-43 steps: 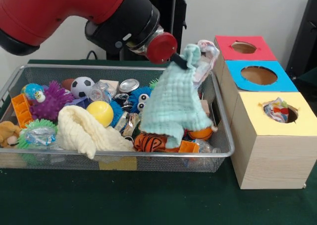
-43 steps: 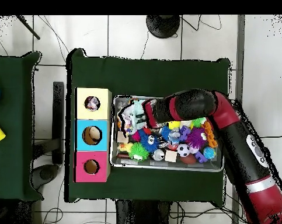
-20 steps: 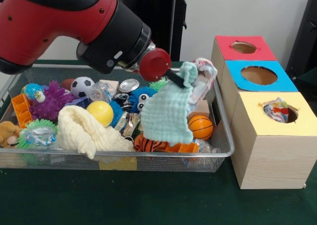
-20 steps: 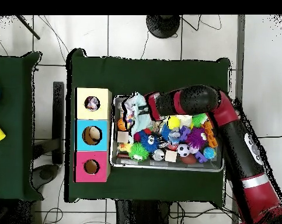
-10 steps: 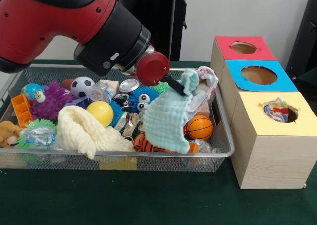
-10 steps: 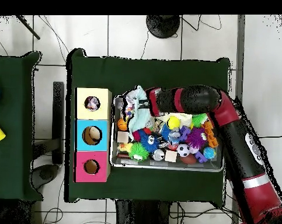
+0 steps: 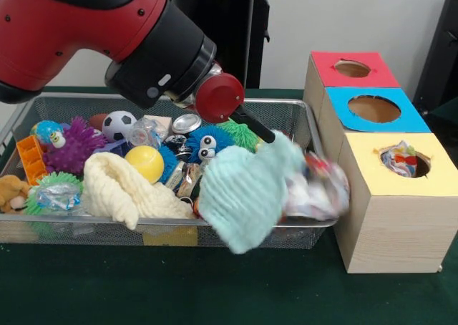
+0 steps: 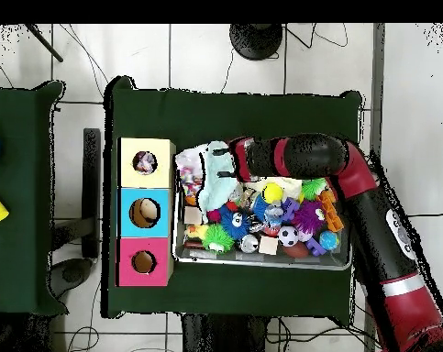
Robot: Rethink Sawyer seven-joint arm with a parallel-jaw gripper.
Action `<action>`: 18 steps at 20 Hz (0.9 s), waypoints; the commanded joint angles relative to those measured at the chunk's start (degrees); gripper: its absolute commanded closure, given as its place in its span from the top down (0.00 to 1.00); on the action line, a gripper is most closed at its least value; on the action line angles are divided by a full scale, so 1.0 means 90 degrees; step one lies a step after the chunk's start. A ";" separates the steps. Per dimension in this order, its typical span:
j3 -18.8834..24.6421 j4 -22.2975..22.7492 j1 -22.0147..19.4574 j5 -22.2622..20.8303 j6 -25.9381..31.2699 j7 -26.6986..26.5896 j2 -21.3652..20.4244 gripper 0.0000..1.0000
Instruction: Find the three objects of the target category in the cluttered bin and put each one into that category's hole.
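The black fingers (image 7: pixel 275 137) have opened and let go of a soft white polka-dotted fabric piece (image 7: pixel 315 185), with the big mint-green waffle cloth (image 7: pixel 243 196) dragged along; both are falling by the rim of the silver wire-mesh bin (image 7: pixel 107 228) nearest the boxes. To do this well, leave the mint cloth before reaching the round hole (image 7: pixel 404 160) in the yellow-topped wooden box. Counted: one dotted piece sits in that hole, one is falling, a third is unseen; three boxes stand on the green worktop (image 7: pixel 215 289).
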 commanded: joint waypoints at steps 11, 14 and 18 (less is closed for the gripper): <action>-0.0498 -0.0215 -0.0029 0.0037 0.0868 -0.0676 -0.0498 1.00; -0.0337 0.0055 -0.0102 0.0200 0.0411 -0.0193 -0.0482 1.00; -0.0268 0.0415 -0.0096 0.0061 -0.0647 0.0551 -0.0604 1.00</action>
